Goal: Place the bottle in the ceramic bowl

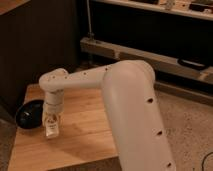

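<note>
Camera view has my gripper (51, 120) just beside the ceramic bowl (26, 116), clamped on the bottle (51, 130) I think, it's murky there. Bottle hangs upright over the wooden table (90, 135), not over the bowl yet. I'd carry it across till centred, then lower gently before letting go.

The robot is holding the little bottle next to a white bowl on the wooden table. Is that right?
Not quite. The bowl is black, not white, as the camera view shows. The rest fits: the gripper holds the bottle right beside that bowl, which sits on the wooden table.
</note>
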Available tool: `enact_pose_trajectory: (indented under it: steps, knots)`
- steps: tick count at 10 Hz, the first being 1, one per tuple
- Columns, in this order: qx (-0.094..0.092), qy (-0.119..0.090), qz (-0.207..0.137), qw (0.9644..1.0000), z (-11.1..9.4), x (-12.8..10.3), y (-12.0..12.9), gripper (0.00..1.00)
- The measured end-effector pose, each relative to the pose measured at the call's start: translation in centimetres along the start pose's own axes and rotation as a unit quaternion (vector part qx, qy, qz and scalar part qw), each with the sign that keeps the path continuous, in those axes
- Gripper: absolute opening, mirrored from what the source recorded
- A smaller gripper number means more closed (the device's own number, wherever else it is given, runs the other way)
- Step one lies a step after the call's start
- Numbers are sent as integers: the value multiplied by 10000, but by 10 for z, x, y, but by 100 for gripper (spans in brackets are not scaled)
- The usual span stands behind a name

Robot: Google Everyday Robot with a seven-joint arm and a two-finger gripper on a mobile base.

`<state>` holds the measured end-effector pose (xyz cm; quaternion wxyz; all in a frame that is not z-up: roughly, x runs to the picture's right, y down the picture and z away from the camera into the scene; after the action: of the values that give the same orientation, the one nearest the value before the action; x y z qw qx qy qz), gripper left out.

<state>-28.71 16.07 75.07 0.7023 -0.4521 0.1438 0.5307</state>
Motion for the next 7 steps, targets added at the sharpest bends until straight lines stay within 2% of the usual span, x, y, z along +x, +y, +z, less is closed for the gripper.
enact_pose_trajectory:
  steps: [2, 4, 7]
  knots:
    - [-152, -50, -124, 9998, 7, -13, 18, 0]
    - [-344, -202, -277, 9988, 21, -37, 48, 0]
    - [-457, -392, -386, 9974, 24, -64, 67, 0]
